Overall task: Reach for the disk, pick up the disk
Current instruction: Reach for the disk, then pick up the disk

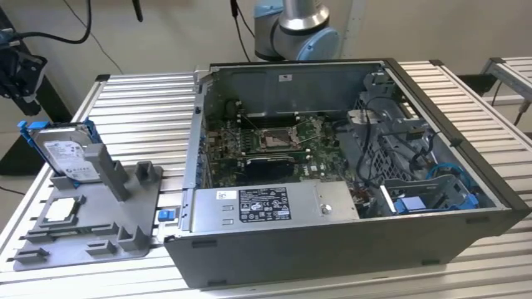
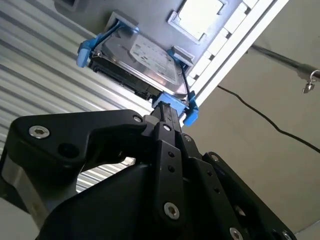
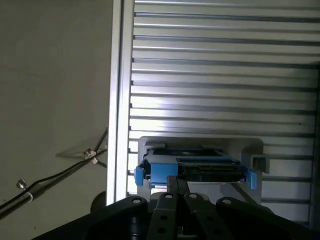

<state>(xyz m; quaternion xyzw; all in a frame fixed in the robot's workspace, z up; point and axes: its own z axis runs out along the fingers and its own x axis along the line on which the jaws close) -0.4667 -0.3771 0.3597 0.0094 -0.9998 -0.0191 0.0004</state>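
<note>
Standing disk [image 1: 71, 152], long axis seemingly upright.

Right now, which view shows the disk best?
The exterior view: the disk stands in its grey holder, label face showing. The second wrist view shows it partly behind the gripper; the first wrist view, edge-on.

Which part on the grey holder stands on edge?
The disk in its blue frame, upright in a slot of the grey holder; the square silver chip lies flat on it.
</note>
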